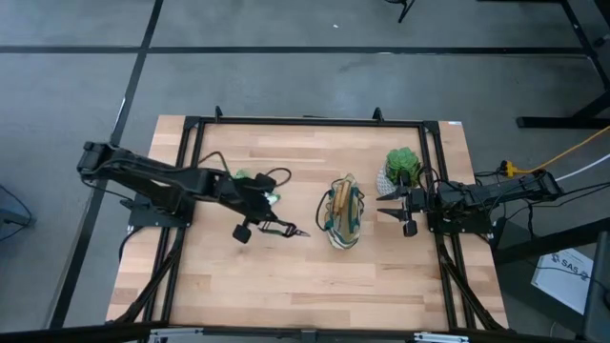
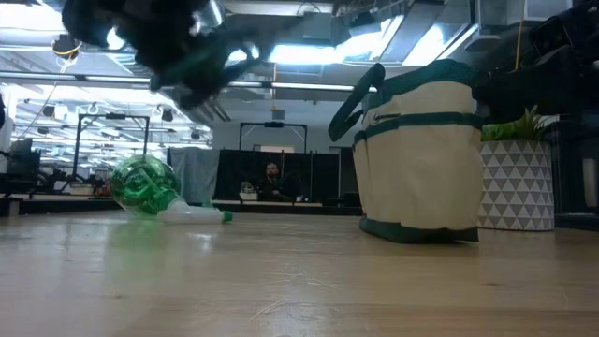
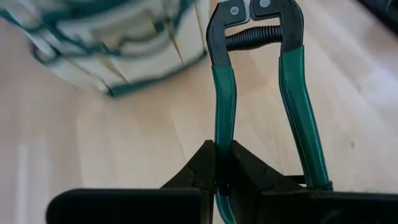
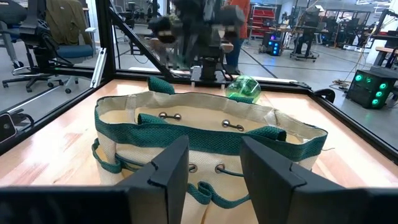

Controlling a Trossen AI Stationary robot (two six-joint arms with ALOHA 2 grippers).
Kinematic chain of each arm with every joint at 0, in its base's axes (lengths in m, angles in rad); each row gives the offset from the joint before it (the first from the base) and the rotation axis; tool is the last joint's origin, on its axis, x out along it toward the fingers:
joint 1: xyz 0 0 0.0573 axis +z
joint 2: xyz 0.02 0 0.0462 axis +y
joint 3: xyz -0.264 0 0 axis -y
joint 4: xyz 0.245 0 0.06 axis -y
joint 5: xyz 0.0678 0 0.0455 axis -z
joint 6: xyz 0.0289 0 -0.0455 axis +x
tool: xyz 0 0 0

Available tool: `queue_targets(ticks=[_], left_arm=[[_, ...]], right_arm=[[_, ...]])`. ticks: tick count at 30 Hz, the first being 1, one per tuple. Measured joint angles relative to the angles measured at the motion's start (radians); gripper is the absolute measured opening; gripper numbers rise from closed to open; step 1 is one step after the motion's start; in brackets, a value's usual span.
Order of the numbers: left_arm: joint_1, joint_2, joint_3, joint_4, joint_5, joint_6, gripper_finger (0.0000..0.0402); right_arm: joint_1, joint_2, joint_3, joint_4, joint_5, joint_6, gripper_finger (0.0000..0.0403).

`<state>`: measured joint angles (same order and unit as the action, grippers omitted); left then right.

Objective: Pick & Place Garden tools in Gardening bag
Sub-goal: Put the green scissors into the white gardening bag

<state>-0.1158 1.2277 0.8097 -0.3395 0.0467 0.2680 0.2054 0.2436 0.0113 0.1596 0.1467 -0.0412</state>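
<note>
My left gripper (image 1: 270, 227) is shut on green-handled pruning shears (image 1: 289, 232), left of the beige gardening bag (image 1: 343, 215). In the left wrist view the shears (image 3: 252, 37) point toward the bag (image 3: 118, 43). The green spray bottle (image 2: 145, 183) lies on its side on the table, beside the left arm (image 1: 257, 183). My right gripper (image 1: 398, 211) is open and empty just right of the bag, and its fingers (image 4: 171, 165) face the bag's side (image 4: 211, 134). The bag stands upright on its base (image 2: 421, 229). No trowel or rake lies on the table. My left gripper pinches one of the shears' two green handles (image 3: 222, 134) between its two fingers, near that handle's free end. The handle runs along the fingers, which point toward the table's right. The other handle (image 3: 305, 124) is free. The shears are lifted clear of the table.
A green plant in a white patterned pot (image 1: 400, 170) stands at the back right, close to my right arm; it also shows in the low view (image 2: 517, 183). A dark frame rail (image 1: 305, 121) runs around the table. Bare wood lies along the near edge (image 1: 305, 286).
</note>
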Motion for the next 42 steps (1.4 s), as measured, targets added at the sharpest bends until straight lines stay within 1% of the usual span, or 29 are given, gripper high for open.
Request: queue_targets(ticks=[8,12,17,22,34,36,42], left_arm=[[0.000,-0.088,0.000,0.092,-0.007,0.000,0.0018],[0.000,-0.093,0.000,0.151,-0.008,0.020,0.0018],[0.015,-0.080,0.000,0.274,0.006,0.042,0.0018],[0.041,-0.044,0.000,0.415,0.055,0.034,0.0018],[0.049,0.126,0.000,0.696,0.053,-0.006,0.0018],[0.055,0.151,0.000,0.750,0.054,-0.029,0.0018],[0.075,0.197,0.000,0.826,0.053,-0.107,0.0020]], right_arm=[[0.000,0.000,0.000,0.000,0.000,0.000,0.0147],[0.000,0.000,0.000,0.000,0.000,0.000,0.0147],[0.000,0.000,0.000,0.000,0.000,0.000,0.0147],[0.000,0.000,0.000,0.000,0.000,0.000,0.0147],[0.000,0.000,0.000,0.000,0.000,0.000,0.0146],[0.000,0.000,0.000,0.000,0.000,0.000,0.0146],[0.000,0.000,0.000,0.000,0.000,0.000,0.0146]])
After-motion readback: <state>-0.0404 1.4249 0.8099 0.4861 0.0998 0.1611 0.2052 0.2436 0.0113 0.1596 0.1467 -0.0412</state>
